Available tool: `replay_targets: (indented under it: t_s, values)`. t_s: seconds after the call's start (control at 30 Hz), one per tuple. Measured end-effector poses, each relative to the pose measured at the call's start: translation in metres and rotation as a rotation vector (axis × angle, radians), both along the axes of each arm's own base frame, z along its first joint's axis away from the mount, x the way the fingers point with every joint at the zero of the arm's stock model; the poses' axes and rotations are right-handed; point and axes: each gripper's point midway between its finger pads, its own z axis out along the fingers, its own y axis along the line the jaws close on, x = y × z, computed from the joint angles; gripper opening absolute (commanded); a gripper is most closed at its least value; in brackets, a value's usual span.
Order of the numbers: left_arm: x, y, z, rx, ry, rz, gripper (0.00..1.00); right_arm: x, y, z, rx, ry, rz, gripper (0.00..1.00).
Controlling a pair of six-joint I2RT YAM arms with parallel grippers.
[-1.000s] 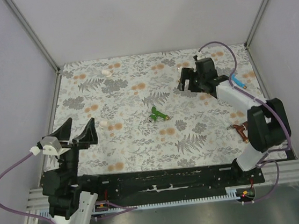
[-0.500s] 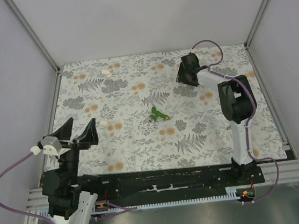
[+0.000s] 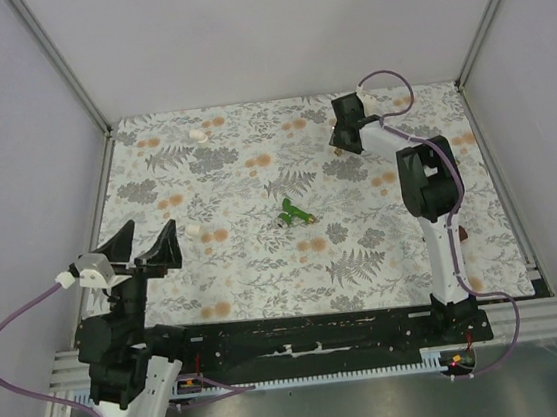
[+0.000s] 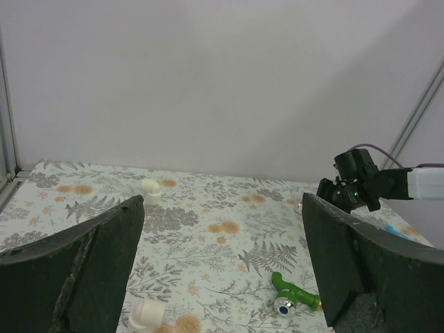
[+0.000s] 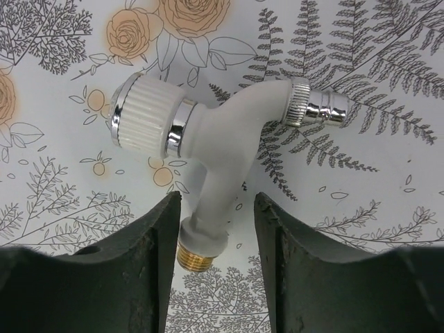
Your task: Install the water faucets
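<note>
While ungripped (jaws apart), white faucet [image 5: 225, 149] between fingers [image 5: 125, 277] of right end effector [image 5: 217, 208]

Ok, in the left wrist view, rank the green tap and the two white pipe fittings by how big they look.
1. the green tap
2. the near white fitting, by the bottom edge
3. the far white fitting
The two fittings may match in real size; the near one simply sits closer to the camera.

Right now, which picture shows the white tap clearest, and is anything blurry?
Right wrist view: the white tap is sharp, with glints on its chrome; the dark fingers look soft. Left wrist view: the green tap is small and less crisp.
</note>
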Motion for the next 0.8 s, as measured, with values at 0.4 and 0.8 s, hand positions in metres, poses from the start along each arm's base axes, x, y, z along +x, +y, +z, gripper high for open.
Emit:
replay_targets:
  t_s: [0.4, 0.8]
  values:
    - [0.019, -0.02, -0.005, -0.004, 0.161, -0.086, 1.0, -0.062, -0.02, -0.002, -0.03, 0.085, -0.005, 0.28]
    - [0.06, -0.108, -0.105, -0.225, 0.601, -0.48, 1.0, -0.189, -0.023, 0.021, 0.067, 0.095, 0.078, 0.2]
